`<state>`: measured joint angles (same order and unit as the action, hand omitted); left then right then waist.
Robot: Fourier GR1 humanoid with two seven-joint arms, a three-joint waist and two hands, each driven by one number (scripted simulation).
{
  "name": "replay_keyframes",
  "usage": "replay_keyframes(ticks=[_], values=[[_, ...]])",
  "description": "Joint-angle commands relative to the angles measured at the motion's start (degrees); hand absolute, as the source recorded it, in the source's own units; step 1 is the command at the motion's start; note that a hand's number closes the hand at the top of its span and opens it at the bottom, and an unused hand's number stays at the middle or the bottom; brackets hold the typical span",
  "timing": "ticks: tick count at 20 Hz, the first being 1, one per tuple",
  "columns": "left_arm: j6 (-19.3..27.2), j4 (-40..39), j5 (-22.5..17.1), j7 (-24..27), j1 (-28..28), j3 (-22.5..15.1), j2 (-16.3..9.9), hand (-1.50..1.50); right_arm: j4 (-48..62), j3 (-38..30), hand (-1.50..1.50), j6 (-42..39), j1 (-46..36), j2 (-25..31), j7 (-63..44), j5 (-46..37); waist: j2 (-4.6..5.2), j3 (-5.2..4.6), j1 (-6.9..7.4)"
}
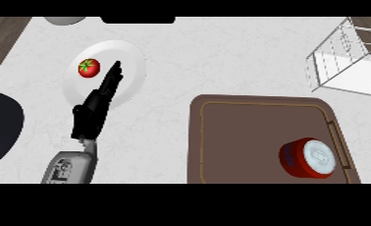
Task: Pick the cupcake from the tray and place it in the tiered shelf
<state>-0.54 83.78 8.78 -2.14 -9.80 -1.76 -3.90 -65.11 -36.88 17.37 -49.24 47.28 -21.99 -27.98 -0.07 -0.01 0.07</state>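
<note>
Cupcake (308,157): lies tipped on its side in the lower right of the frame, on the tray, close to the tray's right rim; red wrapper towards the left, pale round top facing up and right. Nothing touches it.
Tray (239,141): dark brown, rounded corners, a thin lighter line running inside its rim; fills the lower right of the frame and is cut by the lower edge of the scene.
Tiered shelf (339,58): thin wire frame with pale see-through panels, at the upper right edge of the frame, partly out of view; well apart from the cupcake, with bare worktop between it and the tray.
Left hand (92,113): black, at the left of the frame on a grey forearm that enters from the lower edge; its fingers (113,76) are straight and held together, pointing up the frame over the plate, with hold of nothing.
Right hand: shows nowhere in the view.
Plate (127,55): white and round, upper left of the frame, partly covered by the left hand.
Tomato (88,68): red with a green stem, on the left part of the plate, just beside the fingertips but apart from them.
Worktop (217,58): pale, marbled, carrying plate, tray and shelf.
</note>
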Motion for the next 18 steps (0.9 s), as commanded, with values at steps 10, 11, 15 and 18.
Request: replay_keyframes(ticks=[10, 11, 15, 18], values=[[-0.5, 0.5, -0.1, 2.4, 3.4, 1.0, -1.3, 0.00, -2.7, -17.8, -1.50, -11.0, 11.5, 14.6, -14.7, 9.1, -0.44, 0.03, -2.02], [0.6, 3.2, -0.2, -1.0, 3.6, 1.0, -0.6, 0.00, -3.5, -18.5, -1.50, -14.3, 12.6, 16.6, -17.9, 9.6, -0.65, 0.03, -2.15], [0.5, 2.6, -0.1, 0.0, 3.2, 1.5, -1.0, 0.00, -1.8, -30.2, -1.50, -23.5, 22.5, 19.4, -13.3, 14.5, -0.71, 0.12, -3.03], [-0.8, 1.7, -1.2, 0.8, 4.0, 2.7, -2.2, 0.00, -0.8, -37.3, -1.50, -30.2, 30.3, 20.4, -8.2, 15.5, -0.65, 0.12, -3.41]])
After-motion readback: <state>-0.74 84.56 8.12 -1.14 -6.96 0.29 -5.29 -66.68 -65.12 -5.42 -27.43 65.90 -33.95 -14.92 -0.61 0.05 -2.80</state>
